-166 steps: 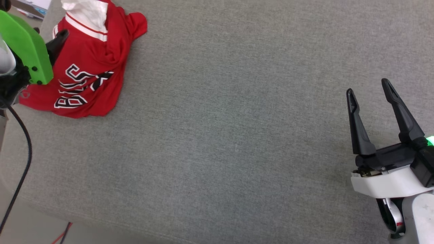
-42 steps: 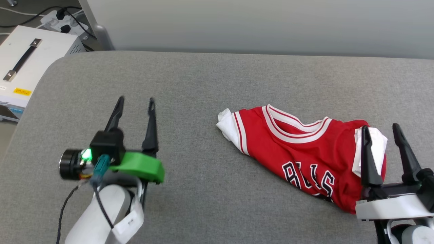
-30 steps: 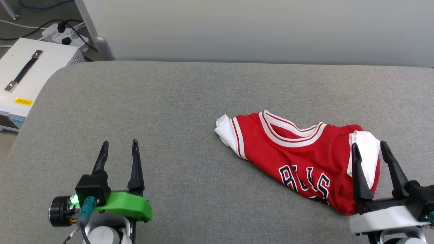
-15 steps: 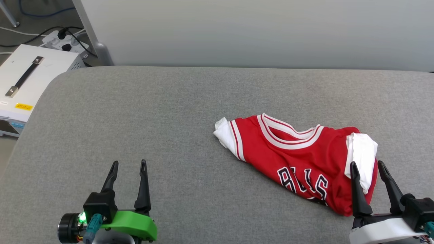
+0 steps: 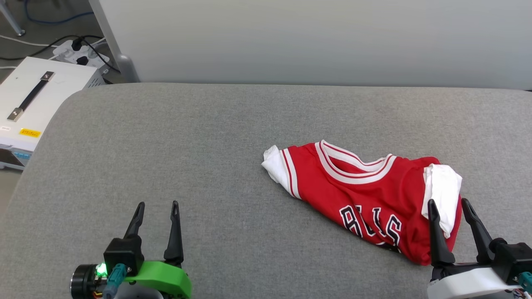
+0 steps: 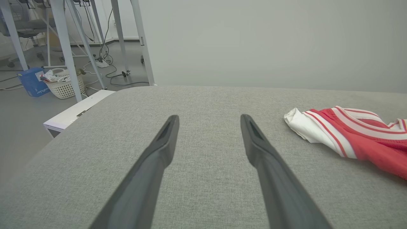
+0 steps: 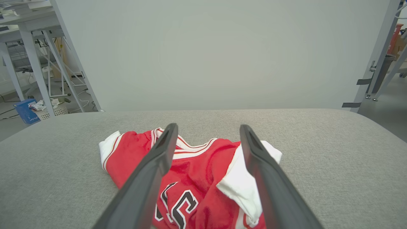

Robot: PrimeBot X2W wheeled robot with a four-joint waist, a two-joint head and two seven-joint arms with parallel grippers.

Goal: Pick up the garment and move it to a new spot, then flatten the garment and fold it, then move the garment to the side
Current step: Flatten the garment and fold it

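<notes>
The garment (image 5: 365, 195) is a red shirt with white sleeves, striped trim and black lettering. It lies crumpled on the grey table (image 5: 208, 137), right of centre, one white sleeve folded over its right side. My right gripper (image 5: 448, 203) hovers open at the garment's near right edge, holding nothing. From the right wrist, the garment (image 7: 197, 171) sits just beyond and below the spread fingers (image 7: 159, 152). My left gripper (image 5: 157, 205) stands open and empty at the near left, well apart from the shirt. The left wrist view catches the garment (image 6: 346, 133) off to the right.
A white box with a black handle (image 5: 29, 95) stands on the floor left of the table. A pale wall panel (image 5: 316, 41) runs behind the far edge. Cables and a power strip (image 5: 79, 54) lie at the far left. Metal table legs (image 6: 70, 47) and a basket (image 6: 65, 86) stand beyond.
The head view has tilted slightly, so both grippers sit lower in it than a second ago. The garment lies where it was. Both grippers stay open.
</notes>
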